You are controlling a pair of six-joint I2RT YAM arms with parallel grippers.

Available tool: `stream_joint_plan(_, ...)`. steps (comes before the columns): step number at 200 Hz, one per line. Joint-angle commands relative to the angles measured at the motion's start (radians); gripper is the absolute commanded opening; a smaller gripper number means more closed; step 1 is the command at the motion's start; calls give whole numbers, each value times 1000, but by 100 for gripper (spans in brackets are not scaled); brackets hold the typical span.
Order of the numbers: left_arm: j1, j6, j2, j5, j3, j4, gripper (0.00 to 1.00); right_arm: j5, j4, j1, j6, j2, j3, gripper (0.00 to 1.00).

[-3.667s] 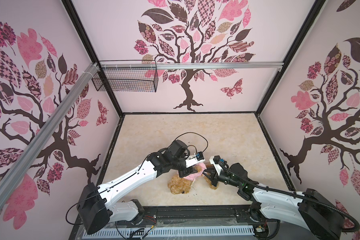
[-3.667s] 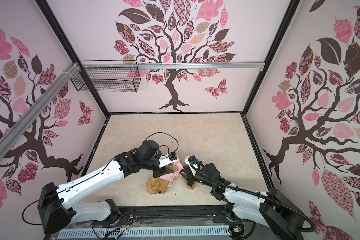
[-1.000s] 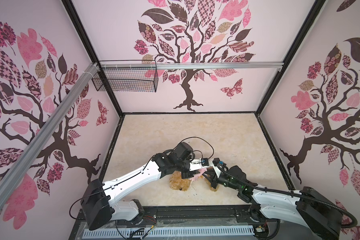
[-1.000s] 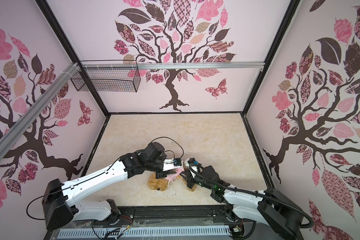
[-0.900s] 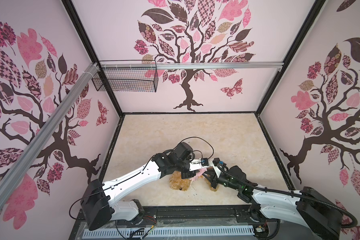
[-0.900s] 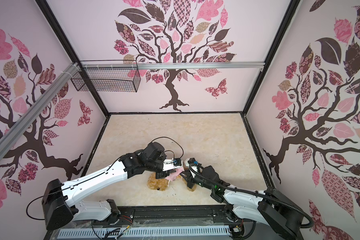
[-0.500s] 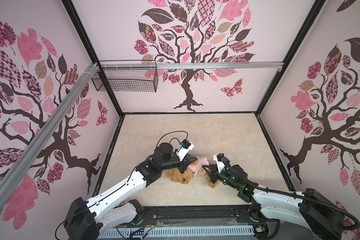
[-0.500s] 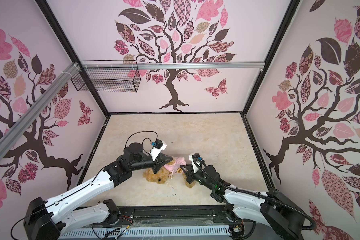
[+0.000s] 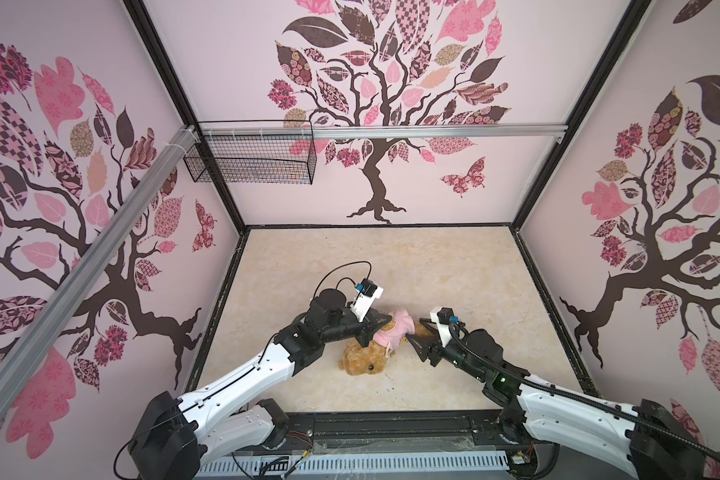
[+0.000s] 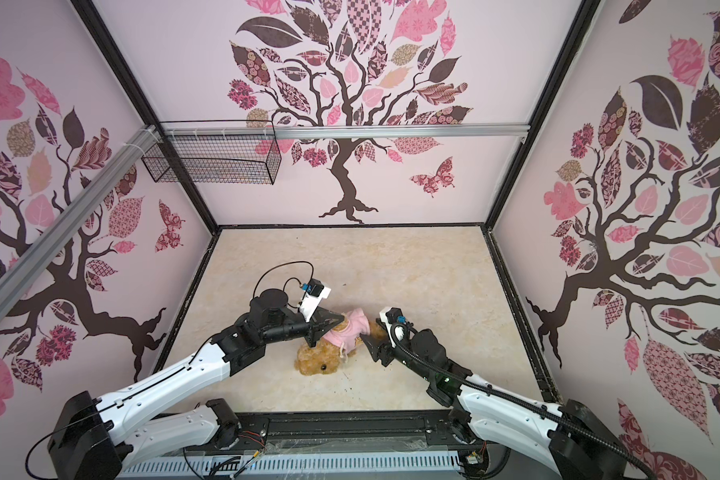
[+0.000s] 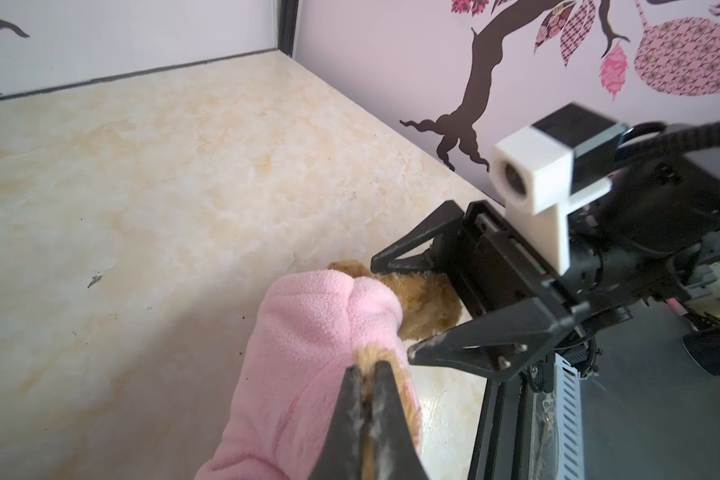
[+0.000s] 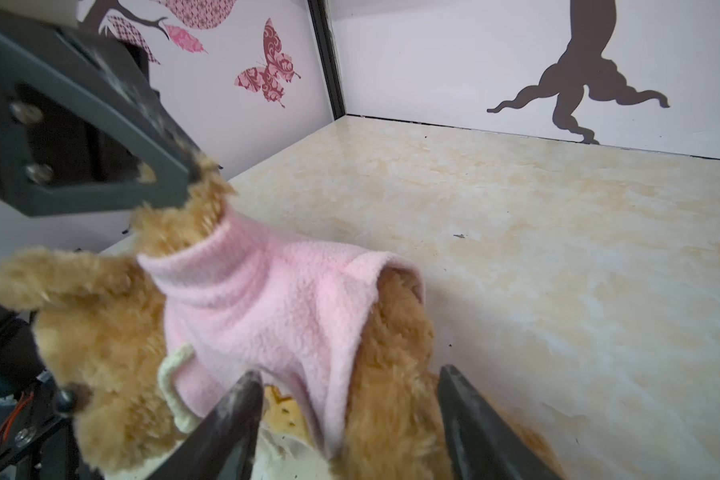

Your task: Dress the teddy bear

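Caught the teddy bear [image 9: 363, 362] [image 10: 320, 362] down on the pale marbled floor [image 9: 391, 266], close to the six o'clock edge in both top views and about midway across. Pointed its head to roughly seven o'clock and its legs to two. Wore the pink shirt [image 9: 396, 329] [image 10: 351, 328] over the torso already, with one shaggy arm poking out of a sleeve in the right wrist view and a white cord loop [image 12: 171, 374] dangling by the chin. Showed bare fur below the hem.

Next out, met the left gripper [image 9: 381, 326] [image 10: 335, 322], reaching in from nine o'clock of the bear. Sat pinched right down, fingers [image 11: 346, 415] together on the tuft of fur at the sleeve's end, plain as day in the left wrist view.

Then met the right gripper [image 9: 418, 332] [image 10: 371, 331], in from four o'clock. Stood spread wide, gripping nothing, straddling the bear's lower body just past the hem with fingers [image 12: 233, 415] on either side of the fur. Could not tell whether touching it.

Farther out, spotted a wire basket [image 9: 250, 160] [image 10: 213, 164] hung on the rail [image 9: 433, 132] at eleven o'clock, and tree decals [image 9: 375, 183] across all three walls.
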Motion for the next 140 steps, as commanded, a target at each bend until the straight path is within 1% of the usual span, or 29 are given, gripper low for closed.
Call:
stream_joint_plan(1, 5, 19, 21, 28, 17, 7, 0, -6, -35, 22, -111, -13, 67, 76)
stream_joint_plan(17, 5, 14, 30, 40, 22, 6, 0, 1, -38, 41, -157, -5, 86, 79)
stream_joint_plan(44, 1, 0, 35, 44, 25, 8, 0, -1, -18, 92, -247, 18, 104, 79)
stream_joint_plan(58, -4, -8, 35, 46, 24, 13, 0, -9, 9, 109, -268, 54, 111, 79)
stream_joint_plan(94, -22, -27, 37, 51, 22, 26, 0, -92, 142, 115, -259, 177, 127, 76)
stream_joint_plan(110, -34, -35, 37, 53, 23, 31, 0, -112, 205, 115, -243, 239, 139, 74)
stream_joint_plan(123, -43, -40, 36, 58, 25, 37, 0, -108, 267, 115, -228, 295, 143, 73)
stream_joint_plan(140, -48, -36, 30, 79, 23, 51, 0, -68, 338, 116, -193, 371, 143, 66)
